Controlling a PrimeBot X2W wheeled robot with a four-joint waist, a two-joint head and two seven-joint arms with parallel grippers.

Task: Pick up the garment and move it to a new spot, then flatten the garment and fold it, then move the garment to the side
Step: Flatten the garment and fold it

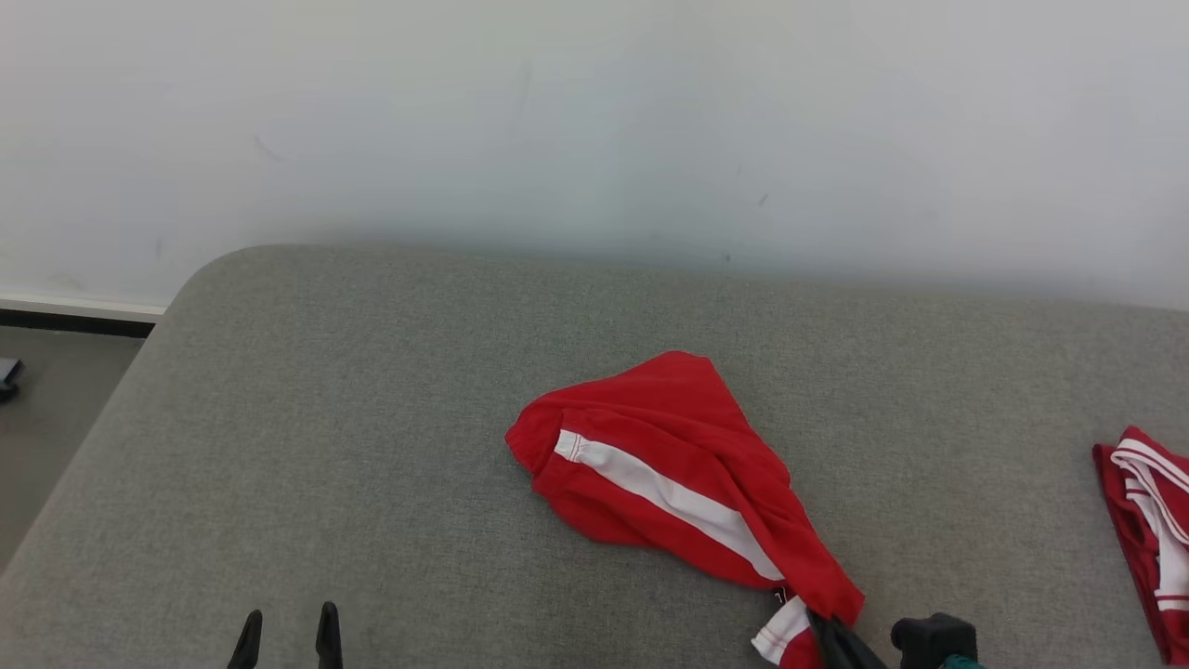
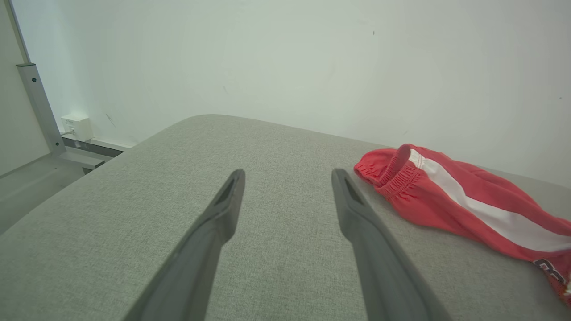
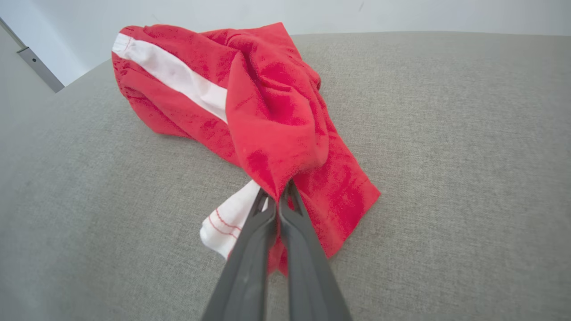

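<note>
A crumpled pair of red shorts [image 1: 678,465] with a white side stripe lies on the grey cushioned surface [image 1: 372,418], stretched toward the lower right. My right gripper [image 1: 831,627] is shut on its near end, the cloth pinched between the fingers [image 3: 279,196] beside a white hem. The shorts [image 3: 250,98] bunch up beyond the fingertips. My left gripper [image 1: 288,624] stands open at the lower left, apart from the cloth. In the left wrist view its fingers [image 2: 287,176] hang over bare cushion, with the shorts' elastic waistband [image 2: 446,187] off to the right.
A second red garment with white stripes [image 1: 1147,520] lies at the cushion's right edge. A white wall [image 1: 594,121] runs behind the cushion. The cushion's left edge drops to grey floor [image 1: 46,409], where a metal post [image 2: 38,102] stands.
</note>
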